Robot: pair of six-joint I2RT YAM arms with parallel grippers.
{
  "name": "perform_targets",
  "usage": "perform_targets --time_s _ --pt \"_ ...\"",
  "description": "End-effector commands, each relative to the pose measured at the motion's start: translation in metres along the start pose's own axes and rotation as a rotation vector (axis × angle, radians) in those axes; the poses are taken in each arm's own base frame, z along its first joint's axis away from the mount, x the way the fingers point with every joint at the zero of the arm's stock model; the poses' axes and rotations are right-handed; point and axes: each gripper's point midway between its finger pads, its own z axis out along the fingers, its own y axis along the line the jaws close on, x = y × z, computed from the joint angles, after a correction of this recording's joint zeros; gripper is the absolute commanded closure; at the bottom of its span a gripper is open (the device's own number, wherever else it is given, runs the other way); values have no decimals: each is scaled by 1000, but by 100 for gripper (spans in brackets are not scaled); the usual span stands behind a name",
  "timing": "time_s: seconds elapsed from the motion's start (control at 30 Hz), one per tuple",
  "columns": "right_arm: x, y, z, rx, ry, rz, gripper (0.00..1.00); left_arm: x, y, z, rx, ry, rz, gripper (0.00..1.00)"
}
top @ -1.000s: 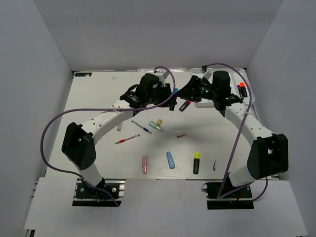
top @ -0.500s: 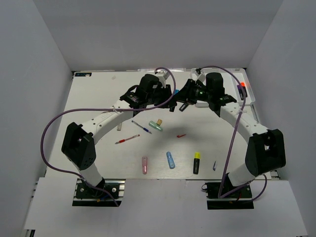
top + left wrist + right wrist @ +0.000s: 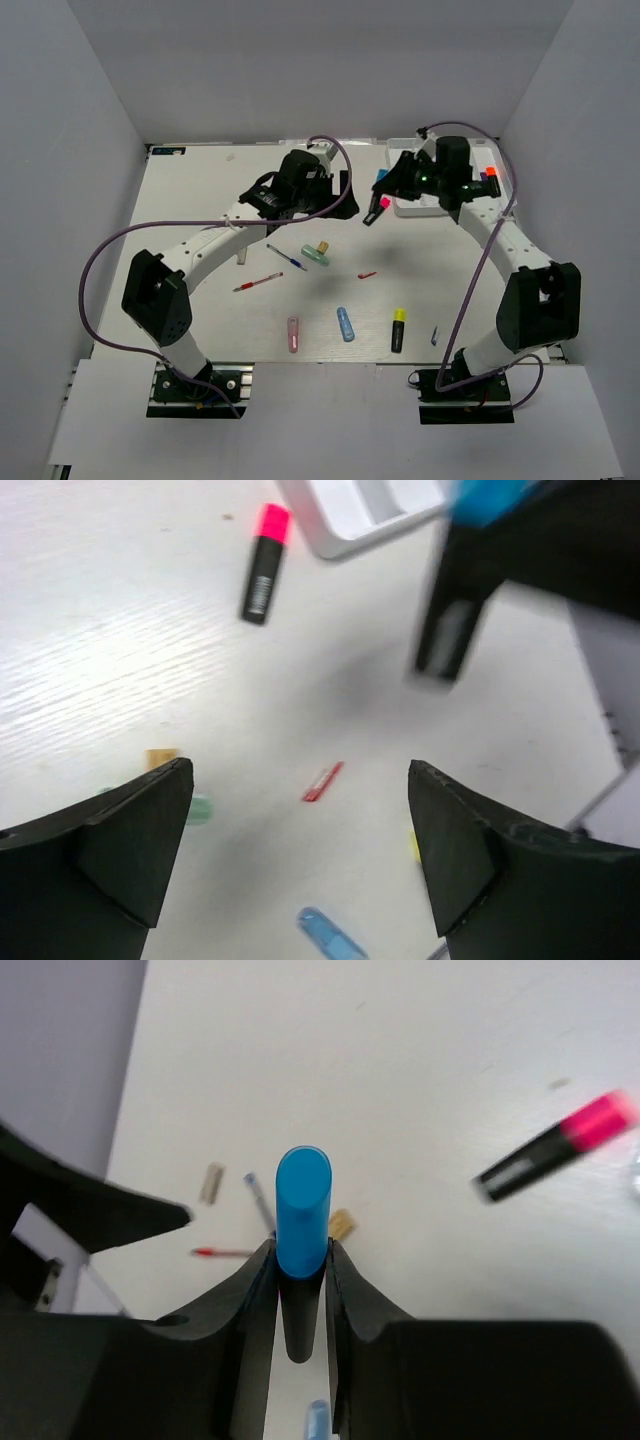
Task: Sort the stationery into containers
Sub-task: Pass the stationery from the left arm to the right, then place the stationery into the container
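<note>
My right gripper (image 3: 302,1255) is shut on a black highlighter with a blue cap (image 3: 303,1205), cap pointing up. In the top view this right gripper (image 3: 386,186) hovers just left of the white tray (image 3: 418,207). My left gripper (image 3: 300,850) is open and holds nothing, its fingers (image 3: 130,840) wide apart above the table. Seen from above, the left gripper (image 3: 346,202) hangs a short way left of the right one. A pink-capped highlighter (image 3: 375,211) lies on the table between them, by the tray's corner (image 3: 360,510).
Orange- and purple-capped highlighters (image 3: 487,176) lie in the tray. Loose on the table are a blue pen (image 3: 287,258), red pen (image 3: 257,282), green capsule (image 3: 316,256), tan bit (image 3: 322,246), red piece (image 3: 367,274), pink capsule (image 3: 293,334), blue capsule (image 3: 345,323) and yellow-capped highlighter (image 3: 397,329).
The right gripper came in beside the left, closed on the blue-capped highlighter and drew back right toward the tray. The left gripper opened and let it go.
</note>
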Motion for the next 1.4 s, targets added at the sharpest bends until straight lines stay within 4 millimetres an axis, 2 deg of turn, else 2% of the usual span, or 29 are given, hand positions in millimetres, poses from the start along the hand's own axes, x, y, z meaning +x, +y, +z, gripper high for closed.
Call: perform_targets --time_s 0.0,0.03,0.07,0.1,0.13,0.17,0.2,0.23,0.27,0.3,0.33,0.37,0.4,0.43,0.47,0.5,0.53,0.57,0.67,0.73,0.77,0.8,0.93,1.07,1.37 --pt "-66 -39 -34 188 -129 -243 100 -34 25 -34 -133 -106 99 2" --pt "-70 -63 -38 249 -108 -253 100 -34 27 -35 -139 -105 120 2" --pt "-91 -66 -46 283 -138 -307 100 -37 31 -37 -147 -104 141 2" --pt "-104 -103 -57 381 -130 -367 100 -34 35 -38 -160 -89 178 2" --pt "-113 -114 -59 414 -131 -401 100 -34 37 -38 -165 -85 187 2" --pt "-133 -120 -68 462 -151 -478 100 -33 43 -37 -177 -76 203 2" --pt "-146 -160 -80 549 -130 -530 100 -30 45 -35 -182 -60 213 2" --pt "-165 -170 -89 610 -140 -573 100 -28 53 -34 -201 -47 216 2" --pt "-174 -178 -92 633 -139 -598 100 -29 53 -34 -204 -47 218 2" --pt "-179 -216 -97 682 -106 -592 100 -26 56 -31 -208 -36 219 2" --pt "-180 -229 -98 701 -77 -589 100 -24 56 -30 -209 -32 220 2" --pt "-207 -232 -111 736 -120 -611 100 -26 61 -30 -215 -36 214 2" --pt "-204 -258 -103 748 -84 -593 100 -22 63 -27 -215 -27 212 2" --pt "-208 -275 -110 769 -72 -588 100 -22 62 -26 -212 -27 214 2" --pt "-225 -273 -114 763 -113 -609 100 -20 62 -25 -205 -24 210 2" --pt "-222 -290 -105 752 -101 -598 100 -20 66 -24 -211 -21 205 2" --pt "-231 -300 -110 765 -128 -610 100 -18 65 -23 -200 -16 205 2" --pt "-234 -303 -107 758 -138 -623 100 -17 65 -22 -199 -11 204 2" --pt "-240 -329 -96 779 -157 -644 100 -16 70 -22 -207 -3 201 2" --pt "-250 -334 -93 784 -180 -663 100 -15 70 -21 -207 -1 201 2" --pt "-248 -343 -87 777 -175 -660 100 -14 71 -21 -208 2 202 2" --pt "-254 -341 -87 774 -193 -669 100 -14 71 -21 -208 2 202 2" --pt "-254 -358 -81 792 -198 -677 100 -12 77 -19 -219 11 194 2" --pt "-243 -378 -74 813 -155 -687 100 -9 72 -16 -185 26 192 2" --pt "-228 -404 -94 877 -85 -678 100 -7 70 -8 -170 43 184 3"
